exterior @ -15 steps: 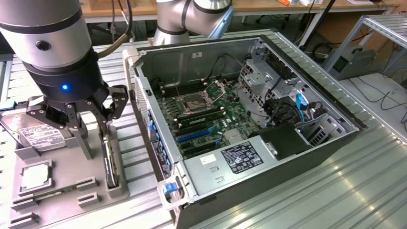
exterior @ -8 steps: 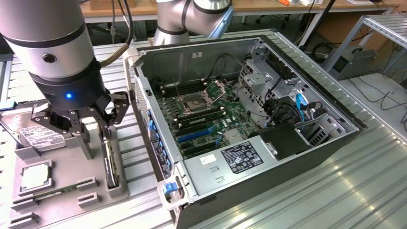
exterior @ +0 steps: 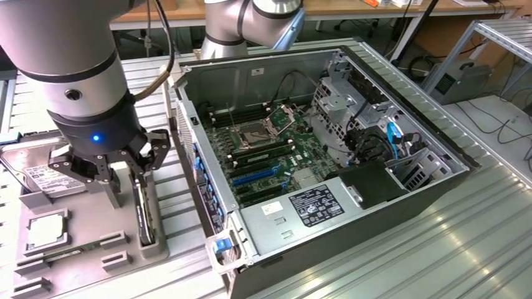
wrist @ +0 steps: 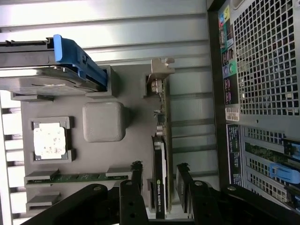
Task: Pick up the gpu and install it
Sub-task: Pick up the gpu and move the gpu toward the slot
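step: grasp gpu [exterior: 148, 219] | my end effector [exterior: 126, 190]: spread, one finger each side of the card | gpu: on edge in grey holder [exterior: 91, 249], lower left of exterior view | I'd centre, then squeeze flat faces evenly

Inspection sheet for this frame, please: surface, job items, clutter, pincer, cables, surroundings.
Surface: ribbed metal table carrying a grey parts tray and an open computer case.
Job's things: gpu standing on edge, seated in a tray slot.
Clutter: hard drive, CPU chip and memory stick in the tray.
Grippers: pincer open, one finger either side of the gpu, gaps visible.
Cables: blue cable inside the case; black cable hanging beside the arm.
Surroundings: wooden bench, metal frame.
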Controlling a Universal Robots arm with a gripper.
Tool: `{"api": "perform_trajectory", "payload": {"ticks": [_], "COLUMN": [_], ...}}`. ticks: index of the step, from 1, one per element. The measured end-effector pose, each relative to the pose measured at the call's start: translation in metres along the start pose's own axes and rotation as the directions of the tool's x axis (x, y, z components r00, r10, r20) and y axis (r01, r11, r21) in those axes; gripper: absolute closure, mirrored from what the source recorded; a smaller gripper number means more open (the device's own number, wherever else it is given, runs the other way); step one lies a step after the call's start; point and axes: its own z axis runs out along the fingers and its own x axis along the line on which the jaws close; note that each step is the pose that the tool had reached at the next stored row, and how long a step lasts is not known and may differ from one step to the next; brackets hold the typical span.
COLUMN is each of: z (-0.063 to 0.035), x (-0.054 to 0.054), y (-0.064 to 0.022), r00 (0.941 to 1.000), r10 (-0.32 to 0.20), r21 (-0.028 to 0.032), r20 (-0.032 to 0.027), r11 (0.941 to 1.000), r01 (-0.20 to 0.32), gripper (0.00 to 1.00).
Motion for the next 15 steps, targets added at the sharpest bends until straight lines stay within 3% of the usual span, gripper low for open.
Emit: {"api": "perform_trajectory", "payload": {"ticks": [5,15], "z": [0.0090,0.0107], "x": [0.0002,0.0000], "y": [-0.0004,-0.0006], "r00": [1.0000,1.0000], "r10": [0.000,0.000], "r21": [-0.0001,-0.0001], "r20": [0.0001,0.0001], "r11": [1.0000,1.0000], "r01": [0.000,0.000], "gripper": [0.58,0.58]}}
